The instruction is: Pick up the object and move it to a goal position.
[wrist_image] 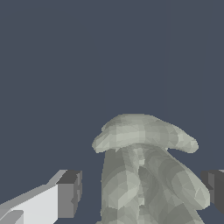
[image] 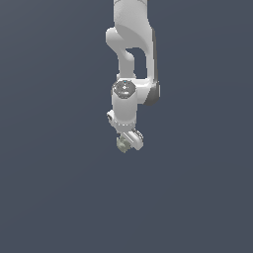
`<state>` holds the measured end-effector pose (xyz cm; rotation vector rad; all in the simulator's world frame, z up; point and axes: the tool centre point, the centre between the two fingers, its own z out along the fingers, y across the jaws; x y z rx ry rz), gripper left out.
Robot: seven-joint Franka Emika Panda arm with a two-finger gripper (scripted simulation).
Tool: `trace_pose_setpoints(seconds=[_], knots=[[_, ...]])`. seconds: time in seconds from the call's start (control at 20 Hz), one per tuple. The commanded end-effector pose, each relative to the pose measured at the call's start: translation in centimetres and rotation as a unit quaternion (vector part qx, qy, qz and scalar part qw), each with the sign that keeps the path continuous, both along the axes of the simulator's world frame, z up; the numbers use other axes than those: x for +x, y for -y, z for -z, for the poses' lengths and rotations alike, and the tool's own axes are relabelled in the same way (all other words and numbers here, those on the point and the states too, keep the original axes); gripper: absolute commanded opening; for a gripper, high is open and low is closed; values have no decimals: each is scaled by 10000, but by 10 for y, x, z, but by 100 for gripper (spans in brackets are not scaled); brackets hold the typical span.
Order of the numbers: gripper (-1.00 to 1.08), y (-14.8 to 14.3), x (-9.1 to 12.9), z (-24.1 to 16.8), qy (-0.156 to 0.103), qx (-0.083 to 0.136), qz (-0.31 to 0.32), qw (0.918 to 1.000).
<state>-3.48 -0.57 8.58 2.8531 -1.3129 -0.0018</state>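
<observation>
Lump between the tool's fingers

The tool points down, closed on the grey-green knobbly object; both dark pads flank it, one close, one touching.

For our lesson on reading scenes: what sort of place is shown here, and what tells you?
Most likely a bare simulated test scene, not a real room: a flat, featureless blue-grey backdrop, a smooth white robot arm, and a faceted grey-green lump sitting between its jaws.

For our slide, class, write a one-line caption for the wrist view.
Knobbly grey-green lump standing between the hand's two dark fingertips, against plain slate-blue background.
</observation>
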Motion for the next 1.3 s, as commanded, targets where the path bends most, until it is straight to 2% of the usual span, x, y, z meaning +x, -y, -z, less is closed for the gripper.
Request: trace_pose_setpoints(seconds=[0.0, 0.7, 0.95, 1.25], knots=[[-100, 0, 1, 1, 7, 0, 0, 10000], [-100, 0, 1, -5, 12, 3, 0, 10000], [-100, 2, 3, -25, 12, 3, 0, 10000], [-100, 6, 7, -68, 11, 1, 3, 10000]])
